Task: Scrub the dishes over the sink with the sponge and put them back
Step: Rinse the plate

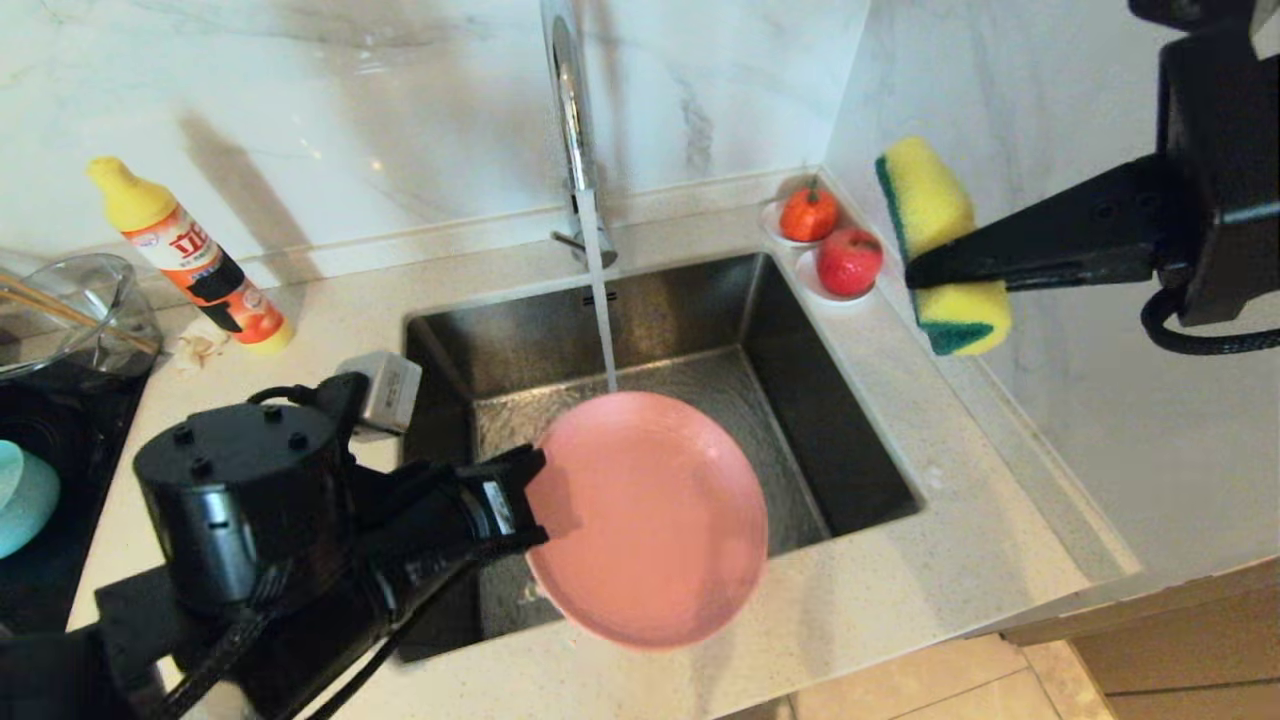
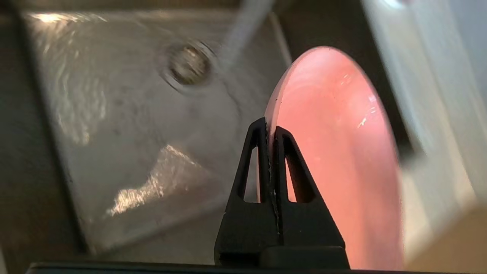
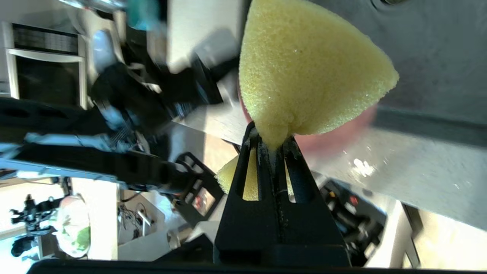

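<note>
Sink (image 1: 850, 420) comes first in size: a steel basin set into the pale counter (image 1: 950, 520), with the tap (image 1: 572, 110) running a thin stream (image 1: 600, 310) toward the drain (image 2: 186, 66). Above its front half hangs the plate (image 1: 650, 520), pink and tilted, the water falling past its far rim. The left gripper (image 2: 269, 131) is clamped on the plate's left edge, one finger on each face. Up to the right, well apart from the plate and over the counter's edge by the wall, the right gripper (image 3: 271, 141) pinches the sponge (image 1: 940, 245) at its middle, so both ends bulge.

Scrubbing well likely calls for bringing the sponge down onto the plate's upper face while the plate stays over the basin, so that runoff falls inside. An edge grip gives little resistance to twisting, so light pressure near the held rim seems safer than hard strokes at the far side. The bowl (image 1: 25, 500) waits at the far left.
</note>
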Controlling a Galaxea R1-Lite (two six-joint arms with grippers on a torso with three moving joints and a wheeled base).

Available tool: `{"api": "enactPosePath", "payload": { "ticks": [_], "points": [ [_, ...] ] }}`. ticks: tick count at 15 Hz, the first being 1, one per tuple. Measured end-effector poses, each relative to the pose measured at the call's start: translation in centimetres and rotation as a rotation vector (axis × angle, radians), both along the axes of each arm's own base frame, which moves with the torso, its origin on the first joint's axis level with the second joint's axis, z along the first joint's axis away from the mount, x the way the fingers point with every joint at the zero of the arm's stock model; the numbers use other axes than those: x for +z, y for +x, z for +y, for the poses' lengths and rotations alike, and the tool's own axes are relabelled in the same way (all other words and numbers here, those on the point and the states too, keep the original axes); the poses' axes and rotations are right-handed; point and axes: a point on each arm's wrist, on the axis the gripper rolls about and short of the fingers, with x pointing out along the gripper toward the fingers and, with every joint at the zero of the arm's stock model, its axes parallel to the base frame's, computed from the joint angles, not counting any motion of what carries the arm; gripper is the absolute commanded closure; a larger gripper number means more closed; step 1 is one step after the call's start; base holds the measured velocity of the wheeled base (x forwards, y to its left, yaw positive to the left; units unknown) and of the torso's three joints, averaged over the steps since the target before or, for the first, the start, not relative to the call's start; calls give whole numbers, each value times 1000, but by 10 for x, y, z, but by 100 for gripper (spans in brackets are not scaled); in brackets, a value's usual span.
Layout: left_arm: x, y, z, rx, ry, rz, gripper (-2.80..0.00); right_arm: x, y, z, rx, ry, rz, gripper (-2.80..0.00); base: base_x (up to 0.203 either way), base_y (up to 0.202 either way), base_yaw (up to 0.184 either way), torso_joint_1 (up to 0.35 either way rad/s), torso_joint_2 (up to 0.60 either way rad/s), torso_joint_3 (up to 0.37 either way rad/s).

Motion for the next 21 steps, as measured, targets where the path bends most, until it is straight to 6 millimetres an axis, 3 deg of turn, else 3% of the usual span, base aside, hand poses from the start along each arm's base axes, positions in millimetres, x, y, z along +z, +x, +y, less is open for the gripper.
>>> {"api": "enactPosePath", "payload": {
  "ticks": [5, 12, 16, 21],
  "points": [
    [11, 53, 7, 127, -155, 1, 0, -29, 3, -2, -14, -74, 83, 0, 0, 0, 0, 0, 0, 0],
    [5, 105, -16, 131, -197, -2, 0, -53, -14, -14, 20, -121, 152, 0, 0, 0, 0, 0, 0, 0],
    [1, 124, -26, 131, -195, -8, 0, -61, -20, -19, 24, -136, 168, 0, 0, 0, 0, 0, 0, 0],
    [2, 132, -18, 160, -204, -23, 0, -63, -20, -19, 27, -111, 140, 0, 0, 0, 0, 0, 0, 0]
  ]
}}
